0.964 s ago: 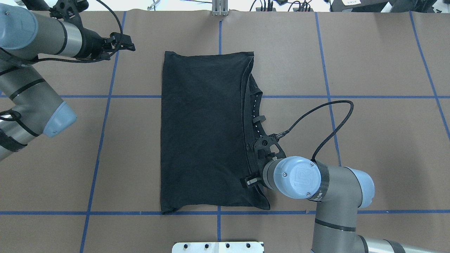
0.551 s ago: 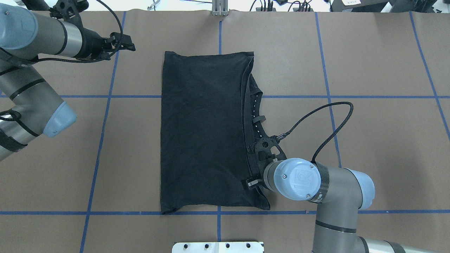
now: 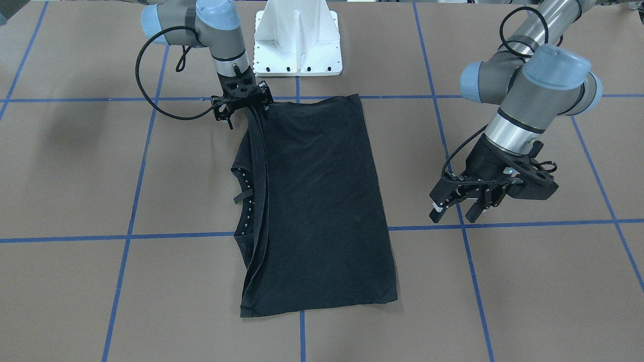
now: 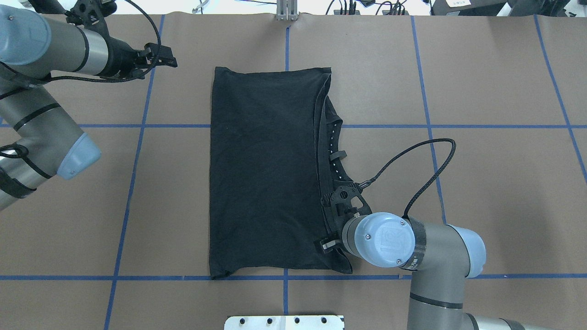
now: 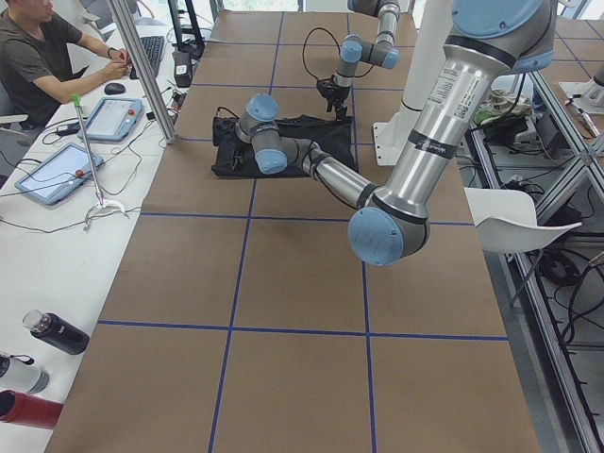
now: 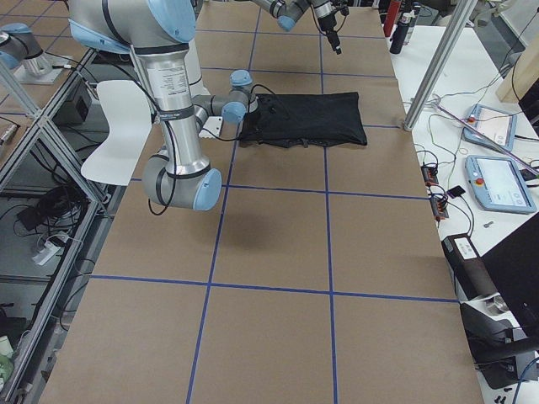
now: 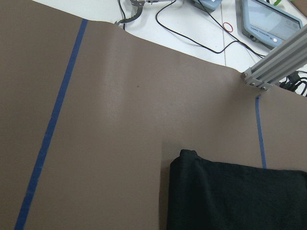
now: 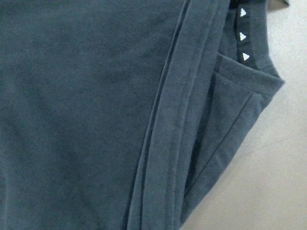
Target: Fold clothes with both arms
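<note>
Front view: T-shirt (image 3: 322, 201) lies folded lengthwise, flat on mid-worktop (image 3: 528, 281). Right hand (image 3: 245, 103) is low at its robot-side corner; it is open. Left hand (image 3: 454, 210) is released and empty, hovering well apart.

Overhead: right arm (image 4: 383, 238) has crept toward the robot since a second ago; T-shirt outline unchanged.

Right wrist view: T-shirt edges close up, no fingers seen.

Judgement: slow repositioning; next fold not begun.

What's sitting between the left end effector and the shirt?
Nothing visible. The left end effector hangs open off to one side of the T-shirt, with only bare table between them.
</note>
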Robot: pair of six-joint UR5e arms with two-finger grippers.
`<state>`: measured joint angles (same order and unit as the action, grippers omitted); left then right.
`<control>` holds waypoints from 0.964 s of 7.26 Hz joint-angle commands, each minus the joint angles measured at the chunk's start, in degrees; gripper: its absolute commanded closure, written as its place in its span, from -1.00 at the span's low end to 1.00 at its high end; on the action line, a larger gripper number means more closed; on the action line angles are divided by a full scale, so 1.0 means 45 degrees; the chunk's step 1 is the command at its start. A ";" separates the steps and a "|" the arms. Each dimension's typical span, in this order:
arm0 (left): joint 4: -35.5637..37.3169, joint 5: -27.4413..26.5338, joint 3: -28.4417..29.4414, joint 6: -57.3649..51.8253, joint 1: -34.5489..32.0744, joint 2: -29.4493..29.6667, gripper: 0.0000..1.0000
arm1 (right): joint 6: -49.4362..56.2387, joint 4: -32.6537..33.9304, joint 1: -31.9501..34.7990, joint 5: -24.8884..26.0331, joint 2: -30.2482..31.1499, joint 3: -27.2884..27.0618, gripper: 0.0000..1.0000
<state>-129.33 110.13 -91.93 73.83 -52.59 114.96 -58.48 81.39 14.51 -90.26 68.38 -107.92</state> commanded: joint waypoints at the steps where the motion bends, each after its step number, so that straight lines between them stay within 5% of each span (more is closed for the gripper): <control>1: 0.0009 0.0000 0.0019 0.0000 0.0007 0.0000 -1.00 | 0.0027 0.0019 0.0076 -0.0019 0.0038 0.0018 -1.00; 7: 0.0009 0.0058 0.0000 0.0078 0.0026 0.0059 -1.00 | 0.0688 0.0469 0.0914 -0.0293 0.0817 -0.0137 -1.00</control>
<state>-129.29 110.26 -92.00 74.16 -52.47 115.22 -56.63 83.45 17.55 -91.33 70.72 -108.12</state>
